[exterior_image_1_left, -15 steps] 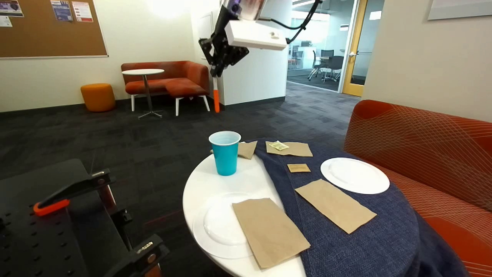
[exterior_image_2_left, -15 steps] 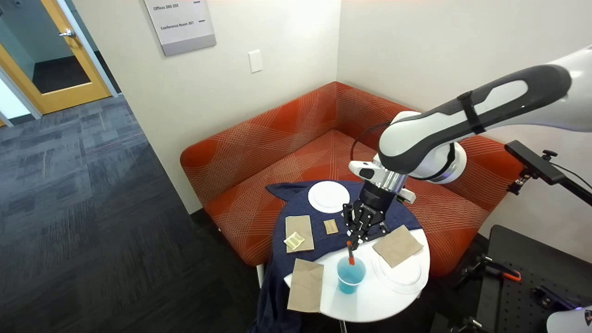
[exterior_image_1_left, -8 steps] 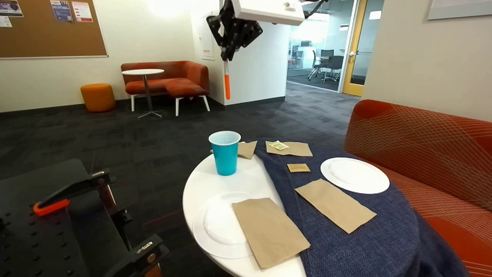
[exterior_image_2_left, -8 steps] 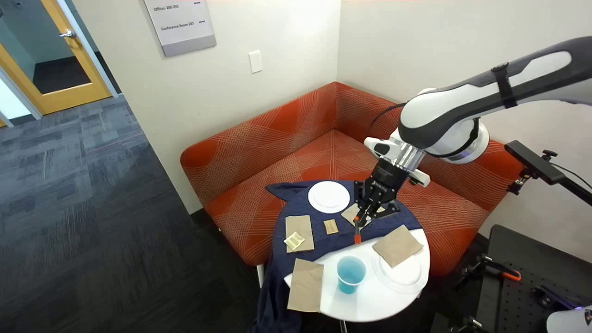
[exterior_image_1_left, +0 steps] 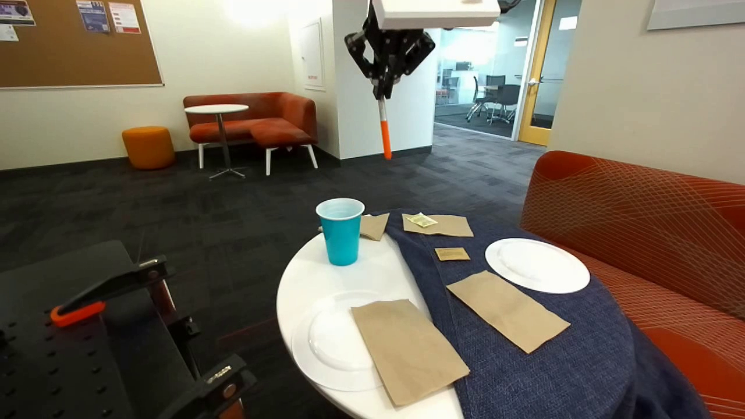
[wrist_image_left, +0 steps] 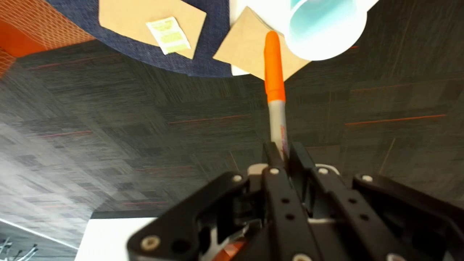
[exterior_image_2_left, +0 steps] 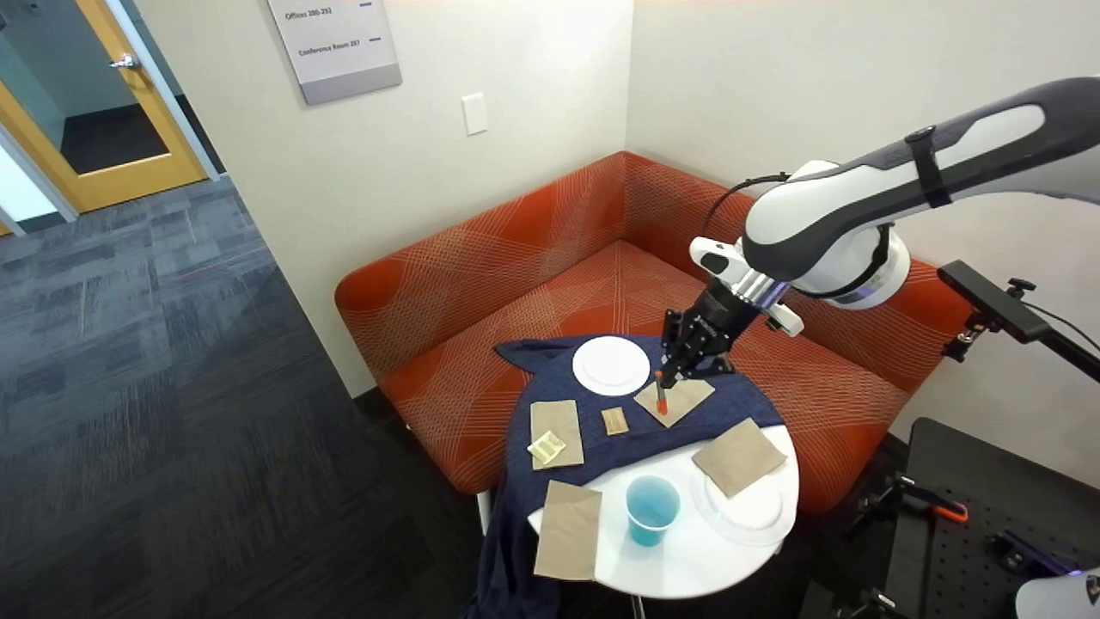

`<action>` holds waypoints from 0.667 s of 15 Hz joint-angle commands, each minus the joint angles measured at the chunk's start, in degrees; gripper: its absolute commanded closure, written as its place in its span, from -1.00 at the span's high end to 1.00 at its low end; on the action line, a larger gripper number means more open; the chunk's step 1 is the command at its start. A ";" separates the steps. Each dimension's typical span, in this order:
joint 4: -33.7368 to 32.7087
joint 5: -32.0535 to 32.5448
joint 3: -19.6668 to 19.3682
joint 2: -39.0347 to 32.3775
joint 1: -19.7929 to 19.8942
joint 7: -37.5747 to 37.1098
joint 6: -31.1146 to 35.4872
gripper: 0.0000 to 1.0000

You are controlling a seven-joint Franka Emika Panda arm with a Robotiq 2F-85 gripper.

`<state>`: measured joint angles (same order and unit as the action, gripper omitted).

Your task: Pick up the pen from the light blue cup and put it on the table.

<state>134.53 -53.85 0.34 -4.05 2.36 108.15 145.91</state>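
The pen, with an orange end (exterior_image_1_left: 386,139) and a white barrel, hangs nearly upright, orange end down. It also shows in an exterior view (exterior_image_2_left: 661,397) and in the wrist view (wrist_image_left: 274,69). My gripper (exterior_image_1_left: 382,92) is shut on its white barrel; the fingertips pinch it in the wrist view (wrist_image_left: 283,154), and the gripper shows in an exterior view (exterior_image_2_left: 670,378). The light blue cup (exterior_image_1_left: 342,238) stands upright on the bare white part of the table (exterior_image_1_left: 308,285); it shows too in an exterior view (exterior_image_2_left: 650,516) and the wrist view (wrist_image_left: 335,41). The pen is high above the table, apart from the cup.
Brown napkins (exterior_image_1_left: 509,311), a white plate (exterior_image_1_left: 538,265), a plate partly under a napkin (exterior_image_1_left: 326,355) and small packets (exterior_image_1_left: 452,254) lie on the table. Navy cloth (exterior_image_1_left: 541,372) drapes one side. A red sofa (exterior_image_2_left: 516,266) stands behind. A black cart (exterior_image_1_left: 64,361) with clamps stands near.
My gripper, shut on the pen, has moved away from above the cup toward the cloth-covered side. It rose first, then lowered slightly. The pen now tilts a little. The cup has not moved.
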 commanded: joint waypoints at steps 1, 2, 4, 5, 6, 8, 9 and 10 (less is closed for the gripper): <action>0.87 1.79 0.34 -1.60 -1.13 -3.87 7.77 -0.94; 1.06 3.01 0.38 -2.32 -1.26 -4.93 9.58 -0.94; 1.46 6.13 -0.15 -3.90 -1.92 -8.13 13.20 -0.94; 1.68 8.13 -0.48 -4.69 -2.15 -10.06 14.67 -0.94; 1.92 10.61 -0.97 -5.44 -2.41 -12.35 15.86 -0.94; 2.08 16.29 -2.36 -6.96 -2.84 -16.56 17.08 -0.94; 1.91 19.06 -3.09 -7.71 -2.88 -18.26 17.20 -0.94; 1.68 21.69 -3.88 -8.34 -2.96 -19.75 17.11 -0.94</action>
<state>136.18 -38.35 -1.03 -10.97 0.77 93.17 161.02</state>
